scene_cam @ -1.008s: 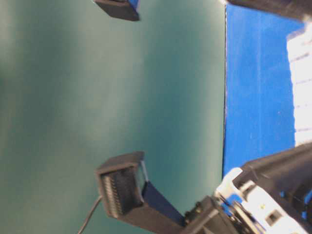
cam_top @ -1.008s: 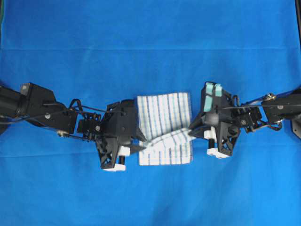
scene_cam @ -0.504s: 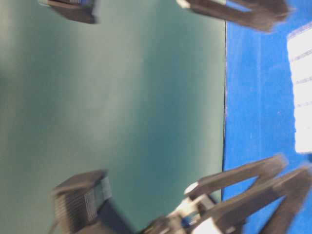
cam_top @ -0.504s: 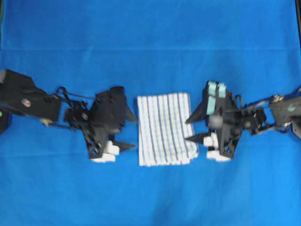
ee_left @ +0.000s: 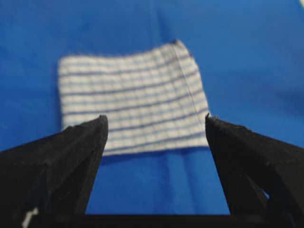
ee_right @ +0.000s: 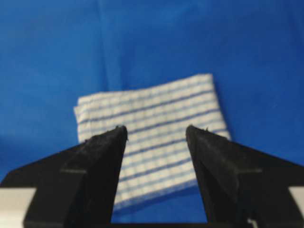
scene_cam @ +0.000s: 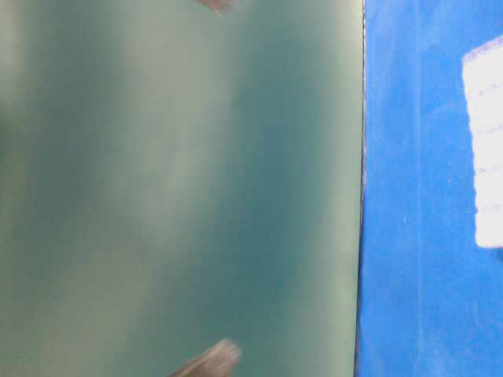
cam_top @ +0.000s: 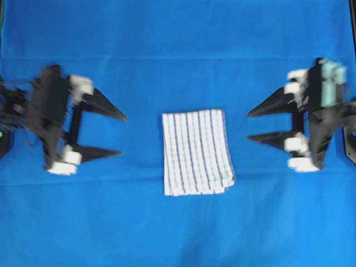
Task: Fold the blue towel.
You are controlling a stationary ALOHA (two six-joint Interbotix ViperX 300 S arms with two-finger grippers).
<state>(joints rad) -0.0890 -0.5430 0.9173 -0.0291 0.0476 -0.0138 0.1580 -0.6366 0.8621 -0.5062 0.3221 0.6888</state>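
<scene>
**A:** Your towel (cam_top: 196,152) lies folded near the middle of the desk (cam_top: 178,33), a neat rectangle with its layered edges showing along the side nearer the desk's front edge. Nothing touches it. Your left hand (cam_top: 114,135) sits well off toward the desk's left edge, fingers spread wide and empty; your right hand (cam_top: 258,124) mirrors it toward the right edge, also spread and holding nothing.

**B:** So what could spoil it from here?

**A:** Mostly you. If you judge another fold is needed and go back in, the stacked layers at the front right corner (cam_top: 228,181) look a little loose and splayed, so a pinch there could catch only the top layer and peel the fold open. Take every layer or none.

**B:** And if you call it done?

**A:** Then the risk is a careless sweep. Both wrist views look straight at the towel between the fingers (both are blurred, so fine detail is hard to read), which suggests each hand points at it. A low pass inward could snag an edge, drag the cloth across the blue cover, and skew the rectangle.
</scene>
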